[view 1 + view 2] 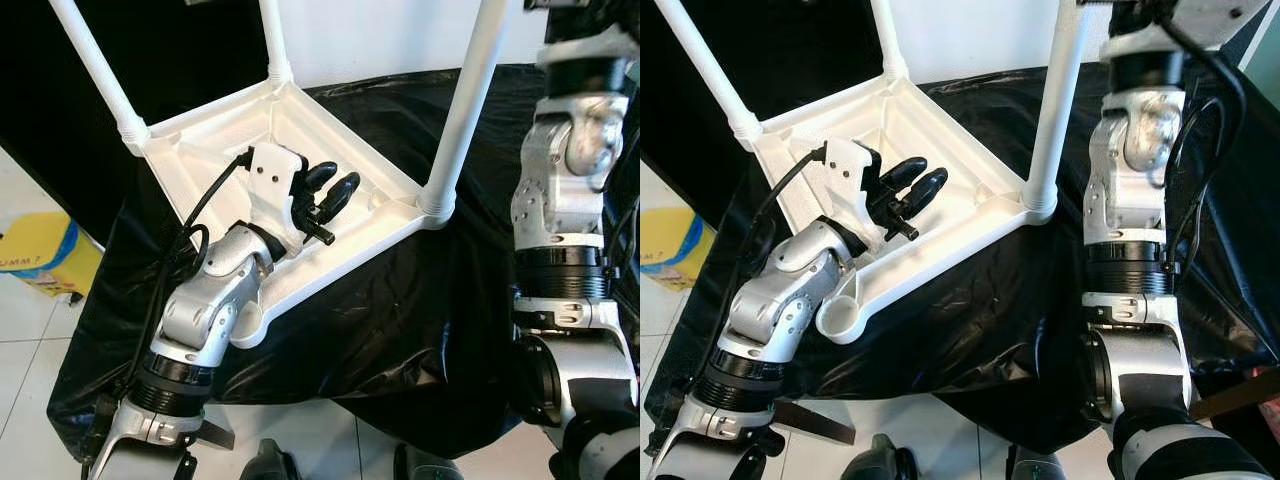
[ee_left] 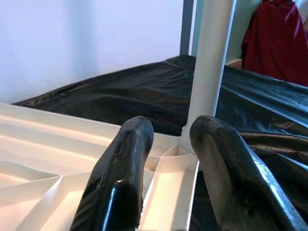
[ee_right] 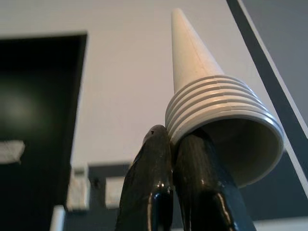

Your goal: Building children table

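A white plastic children's table (image 1: 345, 252) lies upside down on a black cloth (image 1: 410, 310). Three white legs stand up from its corners: far left (image 1: 95, 60), back (image 1: 272, 35) and right (image 1: 468, 110). The near corner socket (image 1: 245, 325) has no leg in it. My left gripper (image 1: 338, 178) hovers open over the table's ribbed underside, nothing between its fingers (image 2: 125, 159). My right arm (image 1: 565, 200) reaches up at the right. In the right wrist view my right gripper (image 3: 171, 137) is shut on the ribbed open end of a loose white leg (image 3: 202, 77).
A yellow bag (image 1: 40, 250) sits on the tiled floor at the left. The black cloth drapes over the support's edges. A red cloth (image 2: 279, 43) hangs beyond the table, with a white wall behind.
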### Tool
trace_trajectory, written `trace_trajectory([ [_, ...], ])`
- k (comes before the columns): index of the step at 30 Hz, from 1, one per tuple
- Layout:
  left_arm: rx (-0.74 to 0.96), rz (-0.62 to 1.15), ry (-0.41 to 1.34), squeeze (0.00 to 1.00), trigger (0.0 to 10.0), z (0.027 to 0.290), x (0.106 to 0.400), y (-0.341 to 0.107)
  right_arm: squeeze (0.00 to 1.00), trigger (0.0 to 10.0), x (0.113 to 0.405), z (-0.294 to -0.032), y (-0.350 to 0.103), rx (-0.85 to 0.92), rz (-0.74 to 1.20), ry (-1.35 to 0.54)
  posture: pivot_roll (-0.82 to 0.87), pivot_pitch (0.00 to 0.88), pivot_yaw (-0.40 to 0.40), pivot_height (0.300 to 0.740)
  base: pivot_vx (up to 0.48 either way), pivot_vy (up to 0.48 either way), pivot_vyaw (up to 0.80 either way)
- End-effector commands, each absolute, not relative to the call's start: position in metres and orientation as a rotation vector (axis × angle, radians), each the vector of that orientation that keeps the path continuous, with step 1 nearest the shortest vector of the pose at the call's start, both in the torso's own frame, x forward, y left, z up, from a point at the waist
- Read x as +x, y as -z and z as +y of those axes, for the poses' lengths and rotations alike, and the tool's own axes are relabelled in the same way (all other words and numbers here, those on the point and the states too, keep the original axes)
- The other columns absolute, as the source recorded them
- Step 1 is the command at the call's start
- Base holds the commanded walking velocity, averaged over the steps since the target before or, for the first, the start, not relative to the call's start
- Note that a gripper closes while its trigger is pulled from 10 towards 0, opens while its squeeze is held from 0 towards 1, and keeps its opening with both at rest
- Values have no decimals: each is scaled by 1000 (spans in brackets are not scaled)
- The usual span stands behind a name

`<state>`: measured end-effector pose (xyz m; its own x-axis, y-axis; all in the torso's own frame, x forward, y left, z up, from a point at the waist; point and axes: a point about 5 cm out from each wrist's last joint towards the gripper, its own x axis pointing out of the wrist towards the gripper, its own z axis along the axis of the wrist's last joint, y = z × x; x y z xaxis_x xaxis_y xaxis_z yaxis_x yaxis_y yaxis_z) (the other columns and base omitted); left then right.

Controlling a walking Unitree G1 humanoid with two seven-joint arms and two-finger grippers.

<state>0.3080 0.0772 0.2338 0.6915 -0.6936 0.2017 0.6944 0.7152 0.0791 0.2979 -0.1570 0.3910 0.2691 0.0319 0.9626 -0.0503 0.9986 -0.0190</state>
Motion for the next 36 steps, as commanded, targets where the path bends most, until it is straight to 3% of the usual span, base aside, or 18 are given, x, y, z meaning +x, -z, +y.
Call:
trace_trajectory([
  [1,17,-234,782,0,10000,80,310,-236,0,10000,288,-147,-401,10,-1353,-107,-56,19,69,740,0,0,0],
  [6,1,-244,723,0,10000,86,321,-237,0,10000,286,-104,-379,-117,-1237,-411,-59,15,61,740,0,0,0],
  [13,-30,-259,697,0,10000,92,324,-240,0,10000,292,-91,-343,-167,-1093,-534,-54,14,47,740,0,0,0],
  [24,-150,-249,695,0,10000,105,329,-238,0,10000,306,-95,-285,-116,-827,-578,-43,8,28,740,0,0,0],
  [36,-272,-141,709,0,10000,105,333,-214,0,10000,294,-103,-227,-69,-587,-571,-60,0,22,740,0,0,0],
])
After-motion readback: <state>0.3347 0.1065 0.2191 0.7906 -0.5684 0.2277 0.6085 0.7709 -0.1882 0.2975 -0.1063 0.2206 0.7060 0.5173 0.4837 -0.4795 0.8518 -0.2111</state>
